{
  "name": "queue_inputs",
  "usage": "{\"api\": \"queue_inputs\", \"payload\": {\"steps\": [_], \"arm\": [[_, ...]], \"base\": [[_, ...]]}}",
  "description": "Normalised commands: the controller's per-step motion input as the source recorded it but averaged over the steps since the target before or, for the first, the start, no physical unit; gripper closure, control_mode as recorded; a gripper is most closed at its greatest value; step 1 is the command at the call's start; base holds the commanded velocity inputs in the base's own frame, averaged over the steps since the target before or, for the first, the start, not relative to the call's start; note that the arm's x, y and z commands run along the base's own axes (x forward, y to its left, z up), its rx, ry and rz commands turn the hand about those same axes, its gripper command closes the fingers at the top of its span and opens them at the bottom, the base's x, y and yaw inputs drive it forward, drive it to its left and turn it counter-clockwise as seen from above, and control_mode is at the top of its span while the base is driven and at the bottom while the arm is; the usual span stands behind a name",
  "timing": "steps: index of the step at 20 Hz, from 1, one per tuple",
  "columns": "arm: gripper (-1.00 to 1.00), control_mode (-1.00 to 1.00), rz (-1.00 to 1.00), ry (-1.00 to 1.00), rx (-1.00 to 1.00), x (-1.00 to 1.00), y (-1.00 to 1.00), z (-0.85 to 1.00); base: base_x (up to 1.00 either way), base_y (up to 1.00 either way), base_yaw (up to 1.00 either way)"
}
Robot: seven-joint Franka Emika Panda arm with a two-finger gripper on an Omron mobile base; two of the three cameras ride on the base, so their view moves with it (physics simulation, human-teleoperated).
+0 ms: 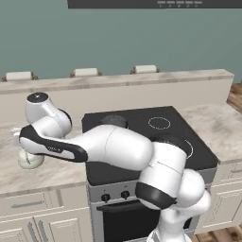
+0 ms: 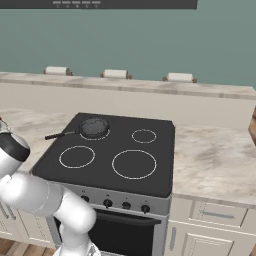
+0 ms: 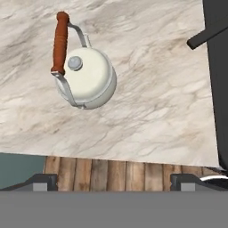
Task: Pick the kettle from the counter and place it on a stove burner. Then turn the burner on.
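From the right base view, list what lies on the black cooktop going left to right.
Frying pan with its handle pointing left, then the middle-sized stove burner, then the biggest white ring, then the smallest white ring.

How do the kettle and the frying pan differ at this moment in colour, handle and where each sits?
The kettle is cream-white; the frying pan is black. The kettle has an arched handle with a reddish-brown bar over its lid; the frying pan has one long straight handle. The kettle stands on the counter left of the stove; the frying pan rests on the cooktop. Both stand untouched.
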Motion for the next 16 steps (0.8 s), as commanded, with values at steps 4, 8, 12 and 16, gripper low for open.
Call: {"api": "queue_inputs", "payload": {"steps": [4, 8, 12, 16], "arm": [[-1.0, -1.0, -0.02, 0.0, 0.0, 0.23, 0.2, 0.0], [-1.0, -1.0, -0.02, 0.0, 0.0, 0.2, 0.14, 0.0], [-1.0, -1.0, -0.01, 0.01, 0.01, 0.21, 0.15, -0.05], [-1.0, -1.0, 0.0, 0.08, 0.07, 0.23, 0.03, -0.08]], "base": [[0.0, 0.0, 0.0], [0.0, 0.0, 0.0], [0.0, 0.0, 0.0], [0.0, 0.0, 0.0]]}}
